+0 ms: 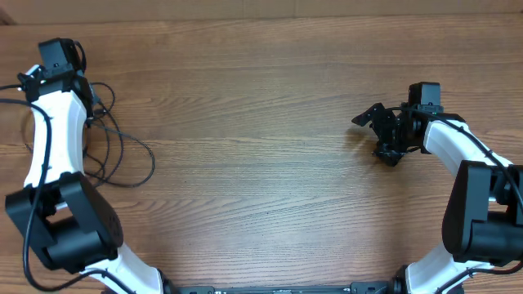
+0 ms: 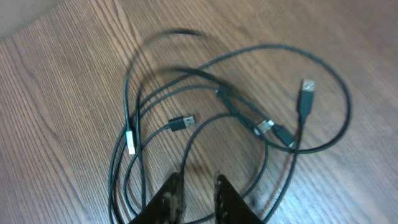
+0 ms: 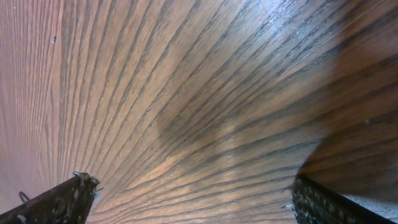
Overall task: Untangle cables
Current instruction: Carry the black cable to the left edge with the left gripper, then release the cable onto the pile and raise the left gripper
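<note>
The cables [image 2: 236,107] lie as a tangle of thin black loops on the wooden table, with a silvery USB plug [image 2: 306,87] at the right, a dark plug [image 2: 183,122] in the middle and a pale plug [image 2: 130,142] at the left. In the overhead view the cables [image 1: 151,159] sit at the far left beside my left arm [image 1: 49,122]. My left gripper [image 2: 198,177] hovers over the near side of the tangle, its jaws a narrow gap apart. One strand runs past the left fingertip, and bare wood shows between the fingers. My right gripper [image 1: 377,135] [image 3: 193,183] stands wide open over bare wood, far from the cables.
The wooden table [image 1: 261,98] stretches between the two arms. Its far edge runs along the top of the overhead view. Thicker black robot wires [image 1: 12,102] trail at the left edge by the left arm.
</note>
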Controlling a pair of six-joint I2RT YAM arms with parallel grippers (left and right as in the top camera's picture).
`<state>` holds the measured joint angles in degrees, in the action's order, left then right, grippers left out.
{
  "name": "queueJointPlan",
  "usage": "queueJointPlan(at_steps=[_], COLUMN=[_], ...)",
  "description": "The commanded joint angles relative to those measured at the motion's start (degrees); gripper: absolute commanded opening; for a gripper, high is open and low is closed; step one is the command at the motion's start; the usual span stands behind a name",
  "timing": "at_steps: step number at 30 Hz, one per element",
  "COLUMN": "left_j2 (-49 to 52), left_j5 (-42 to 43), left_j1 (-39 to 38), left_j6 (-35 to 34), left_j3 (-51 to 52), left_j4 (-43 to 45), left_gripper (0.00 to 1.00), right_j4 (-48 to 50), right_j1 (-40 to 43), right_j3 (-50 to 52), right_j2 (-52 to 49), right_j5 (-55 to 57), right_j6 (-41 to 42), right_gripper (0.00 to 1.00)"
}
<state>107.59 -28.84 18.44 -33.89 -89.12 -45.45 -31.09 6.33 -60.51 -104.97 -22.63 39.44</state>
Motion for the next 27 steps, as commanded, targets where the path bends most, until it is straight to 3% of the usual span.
queueJointPlan(at_steps=[1,5,13,16,20,22,23,27], left_j2=[1.81,1.81,1.81,1.81,1.81,1.81,1.81,1.81], left_j5=[-1.4,2.73,26.8,30.49,30.84,30.86,30.86,31.45], left_j1=[0.39,0.39,0.0,-0.5,-1.84,-2.75,-3.23,-5.75], left_j6=[1.29,1.11,1.16,1.16,1.14,1.14,1.14,1.14], left_j3=[0.17,0.17,0.17,0.17,0.7,1.4,1.79,3.02], left_j4=[0.33,0.39,0.09,-1.27,-4.5,-5.29,-5.38,-6.73], left_gripper=[0.23,0.27,0.39,0.46,0.64,0.83,0.88,0.92], right_j4=[-0.22,-0.22,-0.2,-0.2,-0.22,-0.22,-0.2,-0.22], right_j1=[-0.04,-0.04,-0.04,-0.04,-0.04,-0.04,-0.04,-0.04], right_j3=[2.38,2.38,2.38,2.38,2.38,2.4,2.38,2.38], right_j2=[-3.43,-3.43,-3.43,-3.43,-3.43,-3.43,-3.43,-3.43], right_j5=[3.3,3.3,3.3,3.3,3.3,3.3,3.3,3.3], right_j6=[-0.44,-0.42,-0.42,-0.42,-0.42,-0.42,-0.42,-0.42], right_gripper=[1.0,1.0,1.0,1.0,1.0,1.0,1.0,1.0])
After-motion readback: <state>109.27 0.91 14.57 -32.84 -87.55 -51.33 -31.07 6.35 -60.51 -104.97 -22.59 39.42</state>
